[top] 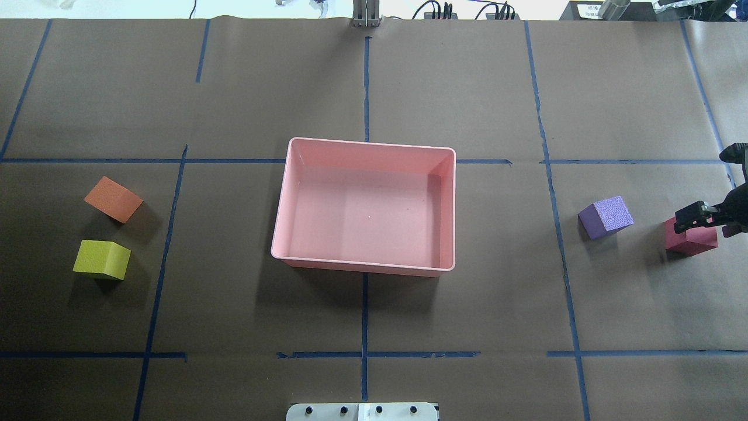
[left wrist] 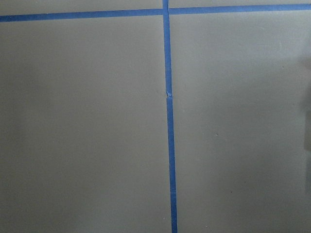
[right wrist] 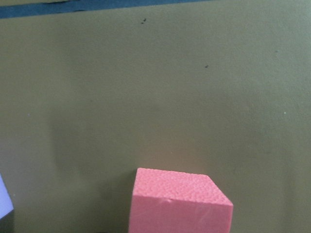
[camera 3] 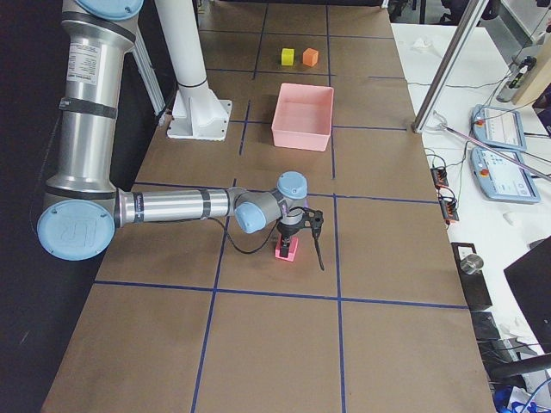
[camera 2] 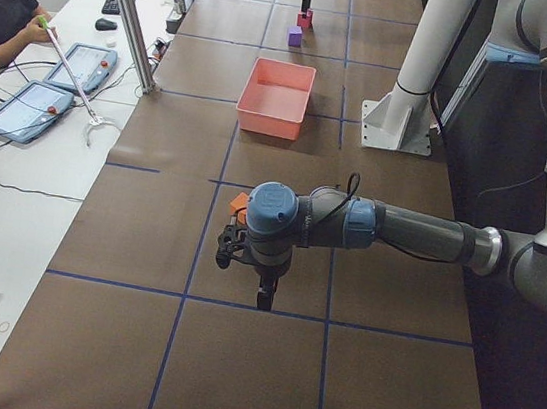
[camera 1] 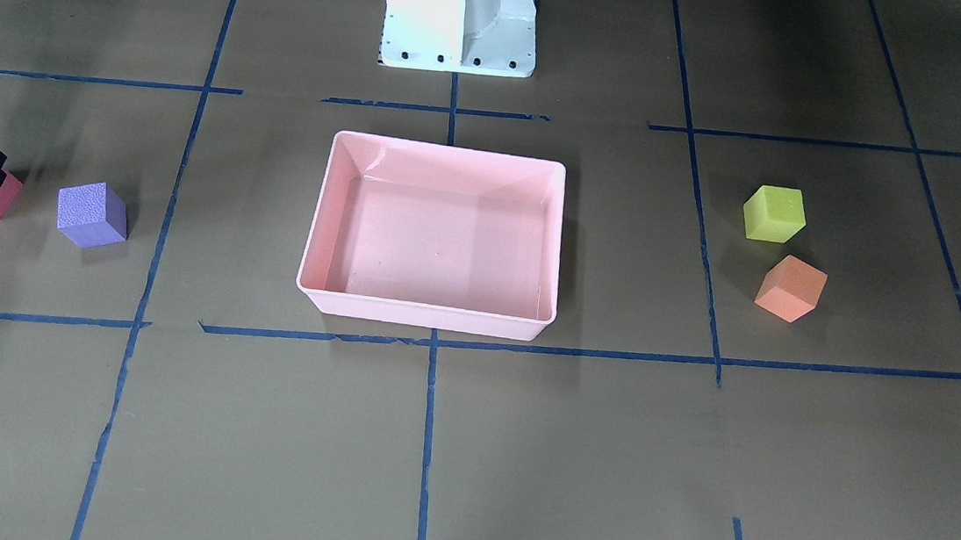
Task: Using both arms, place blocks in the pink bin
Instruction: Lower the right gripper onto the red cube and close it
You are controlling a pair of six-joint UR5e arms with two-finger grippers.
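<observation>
The pink bin (top: 367, 142) stands empty at the table's middle. The red-pink block (top: 694, 241) rests on the paper at the far right, with the purple block (top: 606, 217) just left of it. My right gripper (top: 698, 217) is low over the red-pink block, its fingers astride the top, and looks open. The right wrist view shows this block (right wrist: 180, 201) close below. The orange block (top: 113, 199) and yellow-green block (top: 102, 259) lie at the left. My left gripper (camera 2: 255, 285) hangs above bare paper beyond the orange block (camera 2: 239, 203); I cannot tell whether it is open.
The white pedestal base (top: 362, 411) stands at the robot's edge of the table. Blue tape lines (left wrist: 168, 121) grid the brown paper. An operator (camera 2: 1, 12) sits at a side desk with tablets, beside a metal pole (camera 2: 127, 14).
</observation>
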